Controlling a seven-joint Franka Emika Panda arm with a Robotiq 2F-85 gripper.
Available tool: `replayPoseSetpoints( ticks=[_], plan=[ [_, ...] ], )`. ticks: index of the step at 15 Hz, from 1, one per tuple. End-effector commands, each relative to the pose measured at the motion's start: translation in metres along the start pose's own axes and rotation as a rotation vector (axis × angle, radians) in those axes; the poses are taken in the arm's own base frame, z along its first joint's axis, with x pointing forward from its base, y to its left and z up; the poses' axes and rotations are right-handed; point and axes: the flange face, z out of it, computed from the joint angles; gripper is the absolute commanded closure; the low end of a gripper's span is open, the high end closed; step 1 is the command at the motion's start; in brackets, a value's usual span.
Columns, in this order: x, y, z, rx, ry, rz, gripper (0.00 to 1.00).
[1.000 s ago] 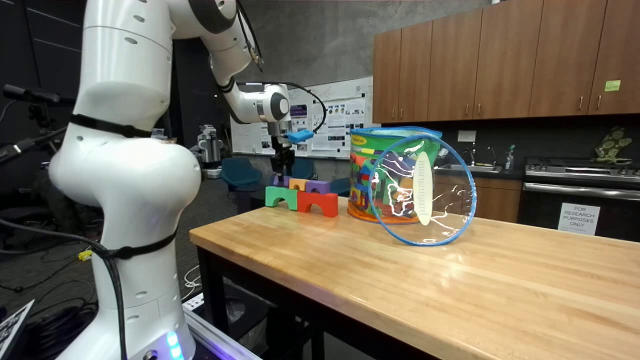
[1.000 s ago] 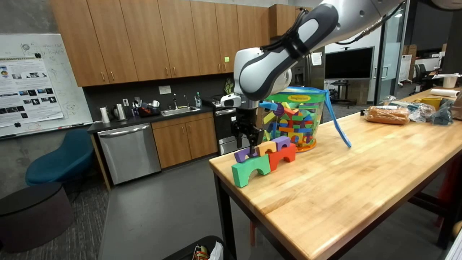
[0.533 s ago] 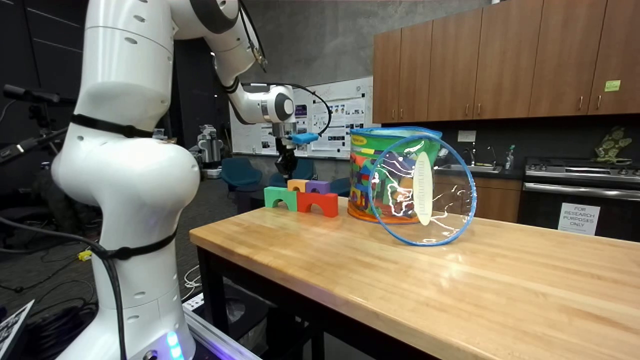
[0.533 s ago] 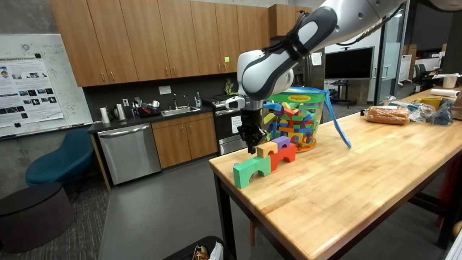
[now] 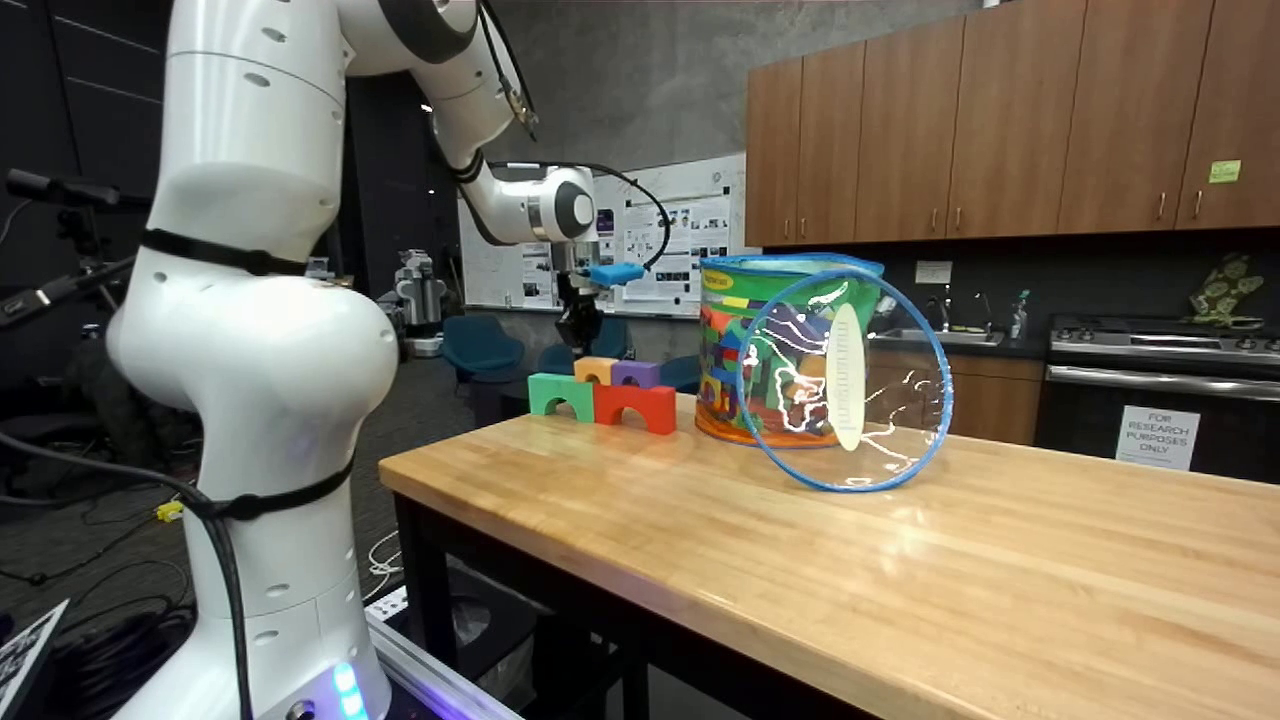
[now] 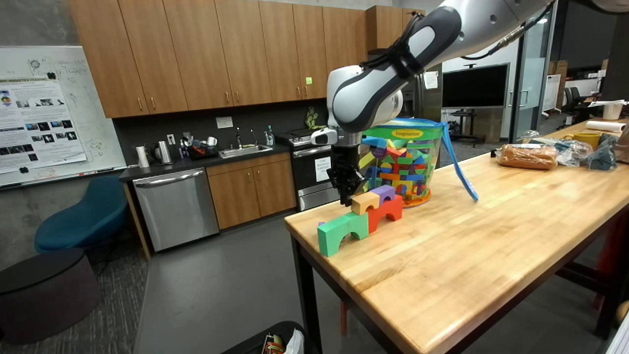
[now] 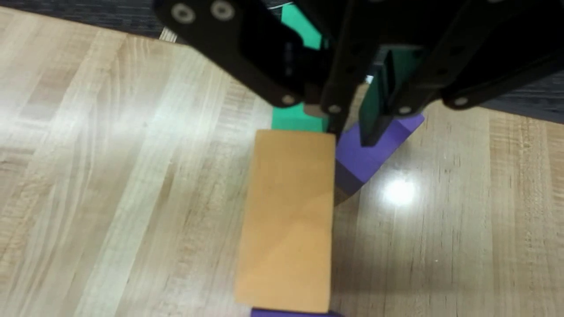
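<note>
My gripper [image 7: 353,134] points down with a narrow gap between its fingers; wood and part of a purple block show through it. Nothing is held. In the wrist view, that purple block [image 7: 372,158] lies askew on the table beneath the fingertips. An orange block [image 7: 288,211] sits close beside them; whether they touch it I cannot tell. Exterior views show the orange block and another purple block [image 6: 384,193] side by side on a green arch [image 6: 339,232] and a red arch [image 6: 385,212]. Only a sliver of the lying purple block shows behind the green arch.
A clear bucket [image 5: 720,350] full of coloured blocks stands beyond the red arch, its round blue-rimmed lid [image 5: 900,400] hanging open. The wooden table [image 6: 467,236] ends just past the green arch. Bagged bread [image 6: 527,156] and a yellow mug [image 6: 587,139] lie farther along.
The purple block that sat on the green arch has dropped to the table behind it. My gripper has shifted toward the orange block, and its fingers have drawn closer together.
</note>
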Motion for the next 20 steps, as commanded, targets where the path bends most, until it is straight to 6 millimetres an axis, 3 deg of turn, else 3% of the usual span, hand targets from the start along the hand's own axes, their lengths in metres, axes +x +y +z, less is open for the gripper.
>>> replayPoseSetpoints(
  ticks=[1,8,15,20],
  plan=[
    [-0.002,-0.006,-0.017,-0.009,0.005,0.008,0.50],
    [-0.006,-0.003,-0.025,-0.037,0.001,0.020,0.04],
    [-0.008,-0.003,-0.039,-0.069,0.013,0.037,0.00],
    [-0.034,-0.014,-0.046,-0.065,0.022,0.093,0.00]
  ],
)
